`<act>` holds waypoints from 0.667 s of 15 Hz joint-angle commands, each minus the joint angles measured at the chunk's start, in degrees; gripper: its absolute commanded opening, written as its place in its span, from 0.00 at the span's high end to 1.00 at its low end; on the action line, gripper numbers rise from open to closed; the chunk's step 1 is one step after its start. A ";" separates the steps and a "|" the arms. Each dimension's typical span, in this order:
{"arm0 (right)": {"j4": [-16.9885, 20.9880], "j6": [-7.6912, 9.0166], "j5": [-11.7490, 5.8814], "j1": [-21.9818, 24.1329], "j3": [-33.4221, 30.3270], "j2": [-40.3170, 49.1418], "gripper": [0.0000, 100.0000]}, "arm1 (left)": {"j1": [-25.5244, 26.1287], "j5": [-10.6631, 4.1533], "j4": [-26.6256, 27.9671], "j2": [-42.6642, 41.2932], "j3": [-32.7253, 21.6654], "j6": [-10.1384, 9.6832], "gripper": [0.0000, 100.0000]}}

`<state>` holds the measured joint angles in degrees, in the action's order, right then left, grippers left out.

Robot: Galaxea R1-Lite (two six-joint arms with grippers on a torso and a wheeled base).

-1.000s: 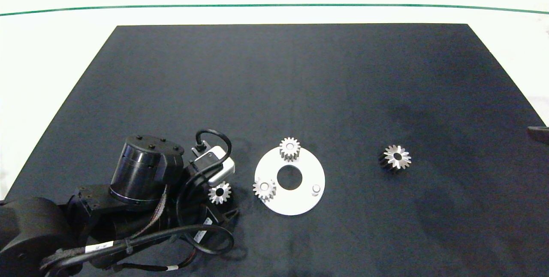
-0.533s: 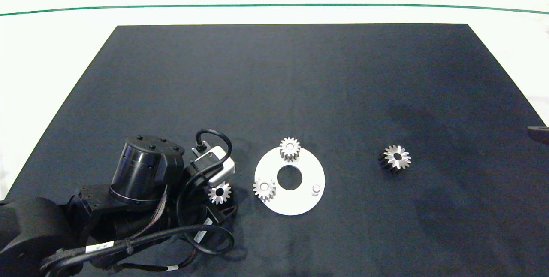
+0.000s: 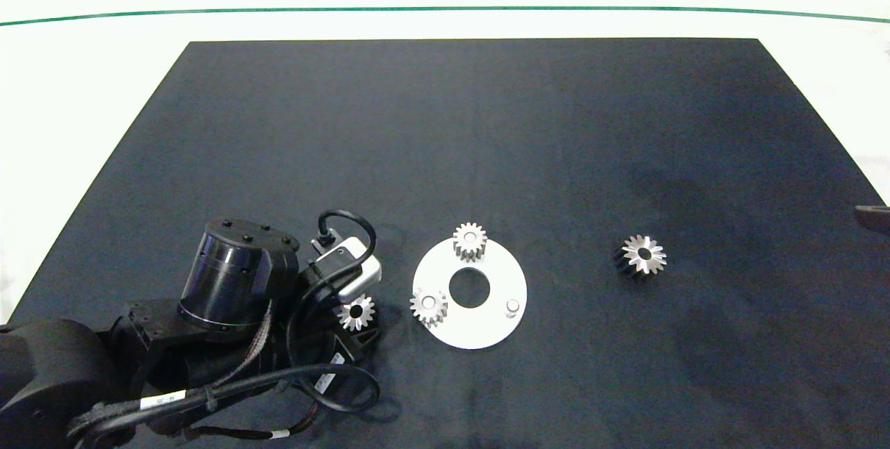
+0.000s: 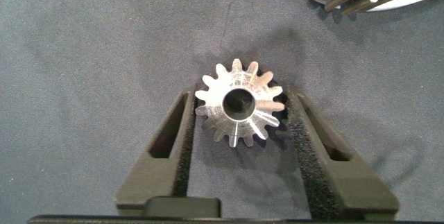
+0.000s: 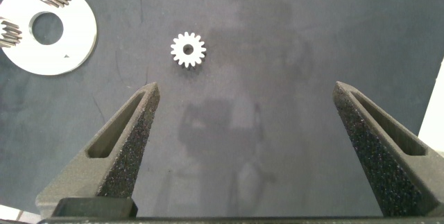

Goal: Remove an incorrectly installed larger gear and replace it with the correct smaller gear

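The left gripper (image 4: 239, 99) has its jaws clamped on the smaller gear (image 4: 241, 104), just beside the round plate (image 3: 487, 327). The larger gear (image 3: 644, 254) lies on the dark surface (image 3: 487, 143), well apart. The right gripper (image 5: 246, 89) hangs with its jaws wide apart.

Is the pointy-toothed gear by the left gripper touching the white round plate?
Apart. The head view shows a strip of dark mat between the smaller gear and the plate; the left wrist view shows the same gap.
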<state>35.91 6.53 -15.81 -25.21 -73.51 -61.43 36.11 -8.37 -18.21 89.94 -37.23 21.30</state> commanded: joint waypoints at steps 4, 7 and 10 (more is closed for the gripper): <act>0.21 0.06 -0.10 -0.01 0.38 0.08 0.00 | 0.01 -0.06 -0.07 0.06 0.14 -0.38 0.65; 0.21 -0.03 -0.10 -0.01 0.38 0.17 0.00 | 0.10 -0.06 -0.07 0.15 0.32 -0.47 0.71; 0.21 -0.03 -0.10 -0.01 0.38 0.17 0.00 | 0.01 -0.06 -0.07 0.06 0.14 -0.47 0.75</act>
<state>35.94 6.45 -15.81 -25.21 -73.09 -61.29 36.19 -8.37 -18.21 90.02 -36.96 20.70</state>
